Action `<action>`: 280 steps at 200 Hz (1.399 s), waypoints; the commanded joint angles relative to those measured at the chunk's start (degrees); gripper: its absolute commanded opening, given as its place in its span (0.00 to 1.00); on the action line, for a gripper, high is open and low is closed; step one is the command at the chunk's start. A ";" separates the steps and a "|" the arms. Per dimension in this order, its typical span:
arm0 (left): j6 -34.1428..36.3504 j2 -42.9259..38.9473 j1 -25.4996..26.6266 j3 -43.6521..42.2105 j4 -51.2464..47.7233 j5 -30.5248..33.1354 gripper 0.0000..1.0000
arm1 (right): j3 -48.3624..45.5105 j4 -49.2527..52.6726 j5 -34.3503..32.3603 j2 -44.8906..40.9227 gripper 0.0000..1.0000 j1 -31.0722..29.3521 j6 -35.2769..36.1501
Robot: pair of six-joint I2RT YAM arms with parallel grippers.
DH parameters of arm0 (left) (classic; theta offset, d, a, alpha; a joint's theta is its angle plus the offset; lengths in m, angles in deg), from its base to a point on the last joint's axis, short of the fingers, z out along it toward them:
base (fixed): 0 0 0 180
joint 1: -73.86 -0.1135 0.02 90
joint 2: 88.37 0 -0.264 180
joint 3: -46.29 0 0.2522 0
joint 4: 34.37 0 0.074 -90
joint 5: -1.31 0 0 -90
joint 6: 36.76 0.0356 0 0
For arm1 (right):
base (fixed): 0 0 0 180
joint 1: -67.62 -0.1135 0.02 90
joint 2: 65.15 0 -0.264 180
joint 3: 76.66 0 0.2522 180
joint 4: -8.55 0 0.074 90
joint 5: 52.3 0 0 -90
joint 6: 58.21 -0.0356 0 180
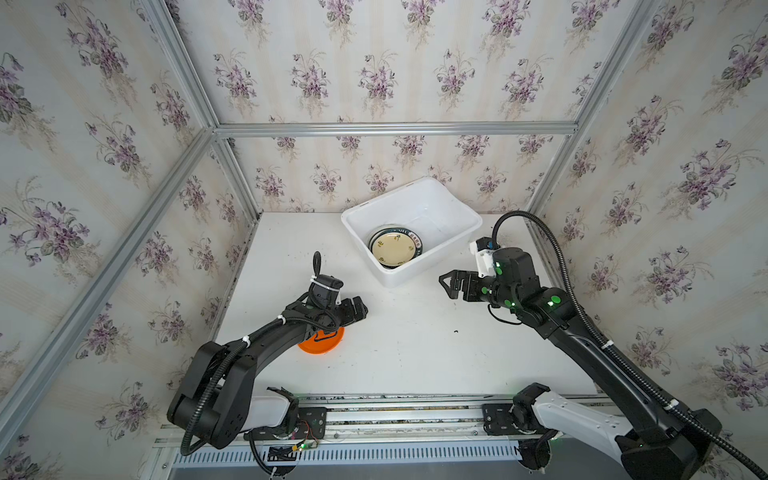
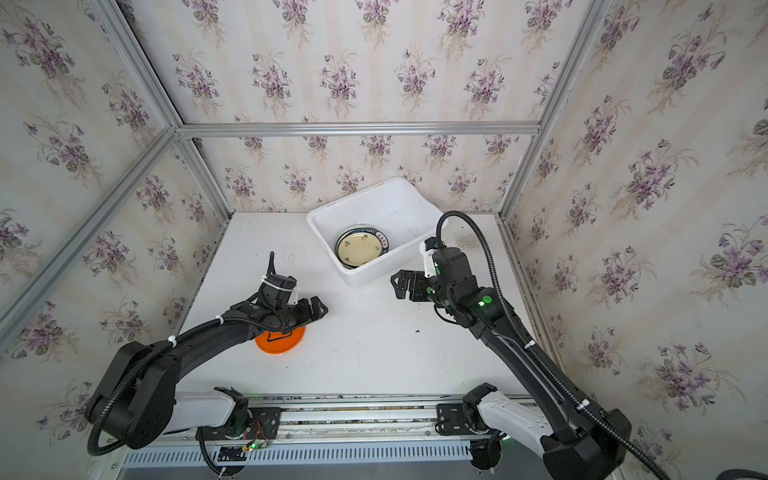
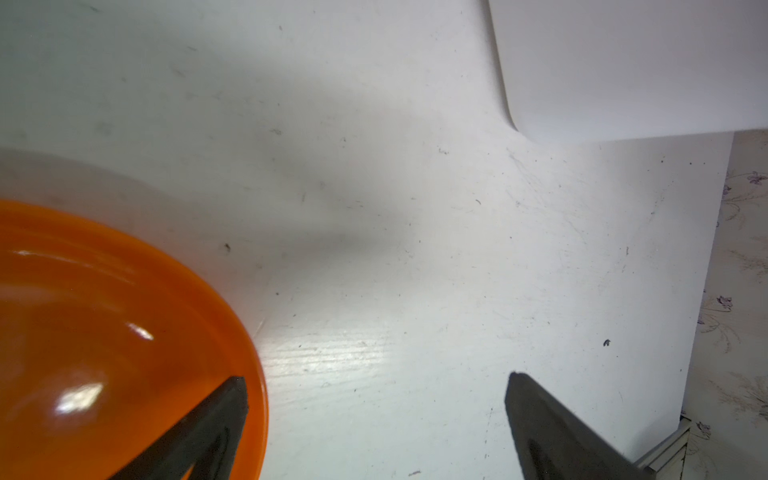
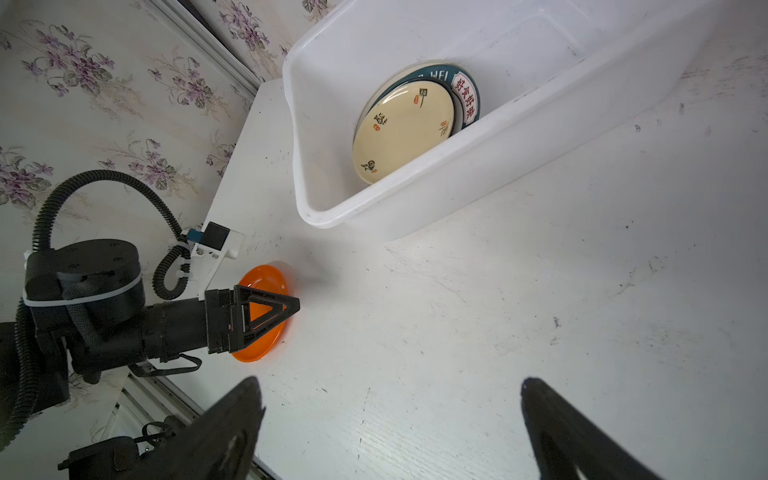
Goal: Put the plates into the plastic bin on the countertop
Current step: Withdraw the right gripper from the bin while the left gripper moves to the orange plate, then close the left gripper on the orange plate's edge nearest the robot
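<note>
An orange plate (image 1: 322, 345) (image 2: 282, 341) (image 3: 104, 332) (image 4: 266, 278) lies on the white countertop (image 1: 415, 361), partly hidden under my left arm in both top views. My left gripper (image 1: 359, 309) (image 2: 320, 309) (image 3: 376, 378) (image 4: 291, 305) is open over the plate's far edge, one finger above its rim and the other above bare countertop. The white plastic bin (image 1: 415, 270) (image 2: 374, 272) (image 3: 623, 62) (image 4: 415, 208) holds a stack of plates topped by a cream plate (image 1: 395, 248) (image 2: 359, 249) (image 4: 403, 133), with a teal-rimmed lettered plate (image 4: 465, 89) under it. My right gripper (image 1: 444, 284) (image 2: 397, 282) (image 4: 390, 382) hangs open and empty beside the bin's front corner.
Floral walls with aluminium framing (image 1: 395, 129) enclose the back and sides. The arms' mounting rail (image 1: 395, 411) runs along the front edge. A small dark speck (image 1: 456, 331) lies on the countertop between the arms.
</note>
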 commanded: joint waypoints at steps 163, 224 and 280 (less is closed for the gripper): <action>2.55 -20.76 -23.80 -10.20 -15.65 5.96 0.99 | -2.06 -4.37 -1.50 -2.99 0.99 0.00 1.22; 2.04 -18.22 -24.66 -12.80 -9.56 2.21 0.81 | -4.11 -5.87 -1.94 -4.77 0.99 0.00 0.39; 1.74 -13.51 -24.68 -15.22 -5.08 2.12 0.65 | -4.05 -6.06 -2.12 -5.24 0.99 0.00 0.08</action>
